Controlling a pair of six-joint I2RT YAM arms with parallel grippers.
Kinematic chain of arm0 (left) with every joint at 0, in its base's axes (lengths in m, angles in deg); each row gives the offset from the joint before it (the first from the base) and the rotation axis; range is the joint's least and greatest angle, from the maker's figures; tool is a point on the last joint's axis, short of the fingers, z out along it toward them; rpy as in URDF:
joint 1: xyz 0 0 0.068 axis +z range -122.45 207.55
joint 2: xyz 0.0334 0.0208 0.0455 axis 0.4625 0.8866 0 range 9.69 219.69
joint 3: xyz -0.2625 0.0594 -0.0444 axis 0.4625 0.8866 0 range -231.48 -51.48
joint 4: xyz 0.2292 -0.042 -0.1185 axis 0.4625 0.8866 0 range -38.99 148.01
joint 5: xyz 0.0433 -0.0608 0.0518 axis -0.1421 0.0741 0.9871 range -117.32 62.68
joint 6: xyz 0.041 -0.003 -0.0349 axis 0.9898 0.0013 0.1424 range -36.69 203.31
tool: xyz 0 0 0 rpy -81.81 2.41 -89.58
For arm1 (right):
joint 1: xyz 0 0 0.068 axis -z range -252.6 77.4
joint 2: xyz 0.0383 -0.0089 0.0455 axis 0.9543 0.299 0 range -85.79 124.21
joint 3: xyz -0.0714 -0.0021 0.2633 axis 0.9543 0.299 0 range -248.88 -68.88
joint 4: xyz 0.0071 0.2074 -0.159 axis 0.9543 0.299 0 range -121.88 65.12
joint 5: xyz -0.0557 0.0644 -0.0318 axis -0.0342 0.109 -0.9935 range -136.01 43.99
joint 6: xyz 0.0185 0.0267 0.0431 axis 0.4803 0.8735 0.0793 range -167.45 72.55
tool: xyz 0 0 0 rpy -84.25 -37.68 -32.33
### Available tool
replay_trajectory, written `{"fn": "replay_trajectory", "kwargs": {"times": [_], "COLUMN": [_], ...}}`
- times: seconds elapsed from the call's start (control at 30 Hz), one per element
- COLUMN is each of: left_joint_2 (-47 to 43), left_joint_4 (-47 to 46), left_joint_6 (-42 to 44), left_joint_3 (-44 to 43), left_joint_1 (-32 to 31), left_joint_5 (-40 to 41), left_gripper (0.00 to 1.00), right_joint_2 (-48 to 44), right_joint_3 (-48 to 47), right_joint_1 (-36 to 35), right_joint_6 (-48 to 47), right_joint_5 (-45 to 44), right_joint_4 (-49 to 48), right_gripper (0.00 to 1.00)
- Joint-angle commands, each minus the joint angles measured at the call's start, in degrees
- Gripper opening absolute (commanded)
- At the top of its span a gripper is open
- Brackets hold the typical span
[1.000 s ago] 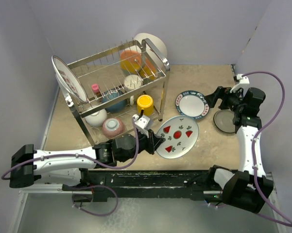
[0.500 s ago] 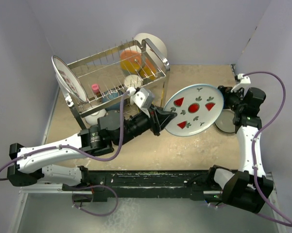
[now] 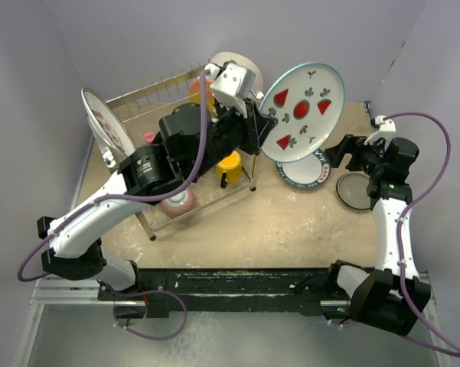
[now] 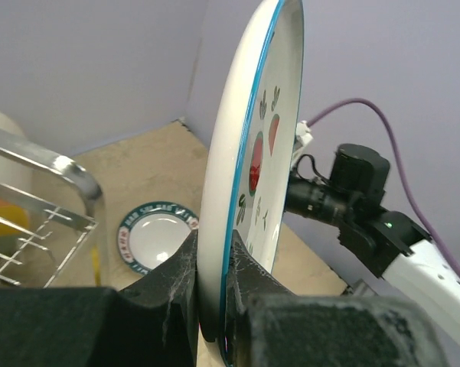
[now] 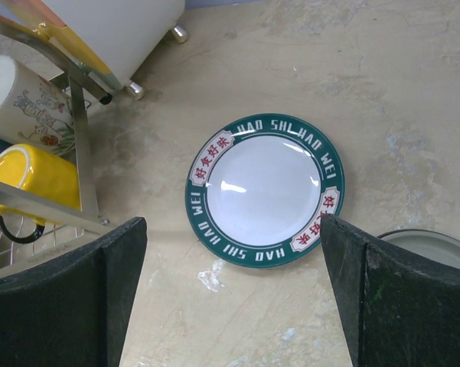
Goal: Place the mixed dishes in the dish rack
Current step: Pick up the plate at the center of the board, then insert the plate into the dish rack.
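My left gripper (image 3: pixel 254 131) is shut on the rim of a white plate with a blue edge and red fruit shapes (image 3: pixel 302 110), held high and on edge beside the right end of the dish rack (image 3: pixel 130 99); the left wrist view shows the plate (image 4: pixel 249 160) pinched between the fingers. My right gripper (image 3: pixel 338 155) is open and empty above the table, over a green-rimmed white plate with red lettering (image 5: pixel 265 200) that lies flat (image 3: pixel 310 172). A grey plate (image 3: pixel 353 191) lies to its right. The rack holds a yellow cup (image 3: pixel 229 163), bowls and a large plate (image 3: pixel 103 126).
Orange dishes and a big white dish (image 3: pixel 233 65) stand at the rack's back right. A small pink piece (image 3: pixel 149 138) sits in the rack. The purple walls close in left, back and right. The right arm's cable (image 3: pixel 436 153) loops near the right wall.
My left arm has lifted the fruit plate from the table front up and back to the rack's right end, turning it on edge. The right arm has stayed put.
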Motion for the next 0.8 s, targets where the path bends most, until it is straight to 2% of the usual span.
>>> {"fn": "replay_trajectory", "kwargs": {"times": [0.0, 0.07, 0.17, 0.43, 0.53, 0.6, 0.7, 0.77], "left_joint_2": [1.72, 2.63, 1.95, -0.47, -0.87, -2.52, -2.81, -0.09], "left_joint_4": [5.91, 8.45, 8.86, 3.54, -0.76, -13.98, -46.77, -54.9], "left_joint_6": [-1.7, -0.94, 0.98, 9.77, 14.74, 24.13, 52.32, 63.04], "left_joint_3": [-14.37, -18.61, -20.18, -21.69, -20.77, -14.88, -7.36, -9.58], "left_joint_1": [0.32, 0.32, 0.27, 0.16, -0.33, -1.53, -3.83, -3.9], "left_joint_5": [8.93, 13.92, 21.64, 35.17, 44.85, 50.84, 57.24, 59.94], "left_gripper": [0.0, 0.0, 0.0, 0.0, 0.0, 0.0, 0.0, 0.0], "right_joint_2": [-0.33, -0.33, -0.17, 0.54, 0.6, 0.72, 1.21, 1.49], "right_joint_3": [-0.3, -0.38, -0.48, -1.04, -1.1, -1.09, -1.24, -1.27], "right_joint_1": [0.27, 0.3, 0.3, 0.3, 0.26, 0.28, 0.26, 0.24], "right_joint_6": [0.8, 0.85, 1.09, 1.45, 1.58, 1.89, 2.3, 2.4], "right_joint_5": [-0.28, -0.27, 0.13, 0.86, 0.38, -0.19, -0.95, -1.14], "right_joint_4": [-2.06, -1.86, -1.67, -0.9, -0.69, -0.69, -0.65, -0.65], "right_gripper": [0.96, 0.96, 0.96, 0.95, 0.95, 0.95, 0.96, 0.95]}}
